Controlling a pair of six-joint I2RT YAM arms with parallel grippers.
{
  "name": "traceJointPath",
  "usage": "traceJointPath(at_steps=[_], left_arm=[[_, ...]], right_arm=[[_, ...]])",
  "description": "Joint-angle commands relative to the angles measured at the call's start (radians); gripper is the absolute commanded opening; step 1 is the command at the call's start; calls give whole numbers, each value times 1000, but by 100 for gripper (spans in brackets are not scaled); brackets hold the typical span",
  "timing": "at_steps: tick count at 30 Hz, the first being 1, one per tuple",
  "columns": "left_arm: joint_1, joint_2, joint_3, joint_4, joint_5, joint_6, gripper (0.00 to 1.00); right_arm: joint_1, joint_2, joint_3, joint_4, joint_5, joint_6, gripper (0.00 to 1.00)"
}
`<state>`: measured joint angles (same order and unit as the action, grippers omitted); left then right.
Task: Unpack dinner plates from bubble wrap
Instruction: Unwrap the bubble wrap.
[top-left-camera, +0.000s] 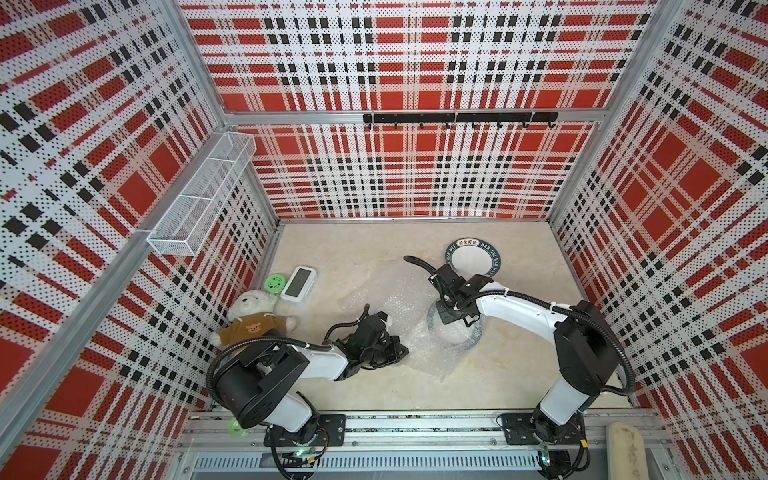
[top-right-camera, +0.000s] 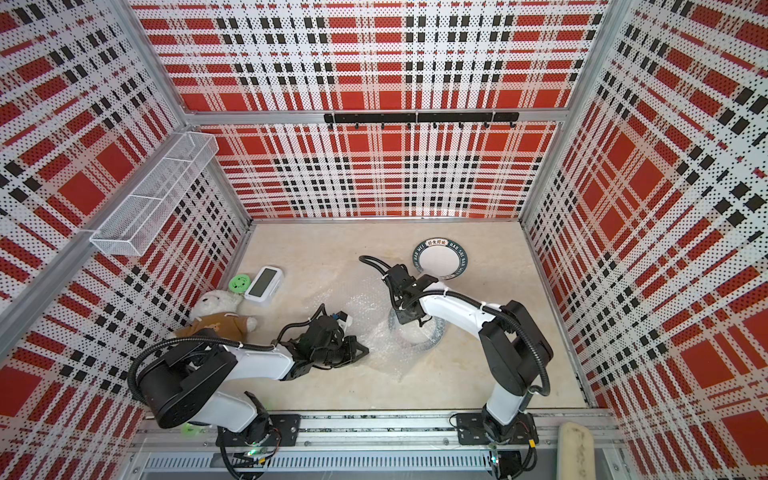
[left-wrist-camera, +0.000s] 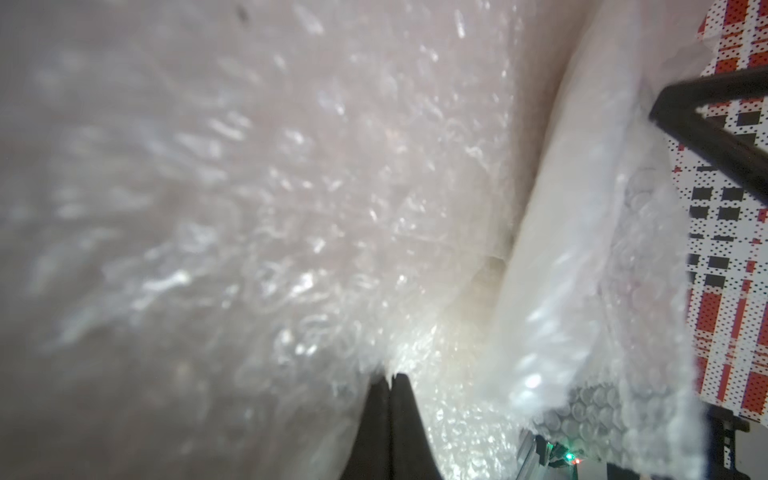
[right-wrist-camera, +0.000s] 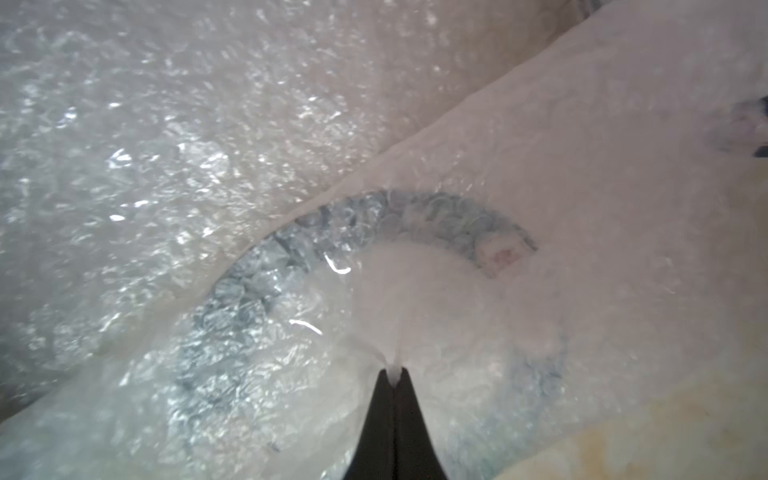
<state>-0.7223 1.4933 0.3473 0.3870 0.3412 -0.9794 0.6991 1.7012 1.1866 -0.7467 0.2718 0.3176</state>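
**Two plates on my screens: one bare, one covered**

I read the table as a dial, twelve at the back wall. The bare plate (top-left-camera: 473, 258) lies flat near one o'clock, its dark lettered band showing in both top views, with the right arm (top-left-camera: 519, 308) crossing its near edge. The covered plate (top-left-camera: 455, 333) sits close to the dial's centre, and I see its dark rim only as a grey ring through the film.

The bubble wrap (top-left-camera: 395, 303) spreads rumpled from that plate out toward nine and down toward seven.

In its wrist view the right gripper (right-wrist-camera: 394, 370) is clenched on a thin pleat of wrap directly above the covered plate (right-wrist-camera: 415, 282), with the film tented up into its tips. In the top views its tips are hidden under the wrist.

The left gripper (top-left-camera: 405, 352) is at about eight o'clock, low over the table. Its wrist view shows the fingers (left-wrist-camera: 374, 415) pressed together on the sheet's edge.

A teddy bear (top-left-camera: 253, 316) lies at nine. A white clock (top-left-camera: 298, 282) and a green disc (top-left-camera: 274, 283) sit side by side near ten.
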Motion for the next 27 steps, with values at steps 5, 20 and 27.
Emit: traceJointPath(at_steps=[5, 20, 27], left_arm=[[13, -12, -19, -70, -32, -14, 0], [25, -370, 245, -536, -82, 176, 3], [-40, -165, 287, -437, -87, 186, 0]], right_arm=[[-44, -45, -1, 33, 10, -43, 0], [1, -52, -106, 252, -232, -94, 0], [26, -23, -85, 254, -251, -94, 0]])
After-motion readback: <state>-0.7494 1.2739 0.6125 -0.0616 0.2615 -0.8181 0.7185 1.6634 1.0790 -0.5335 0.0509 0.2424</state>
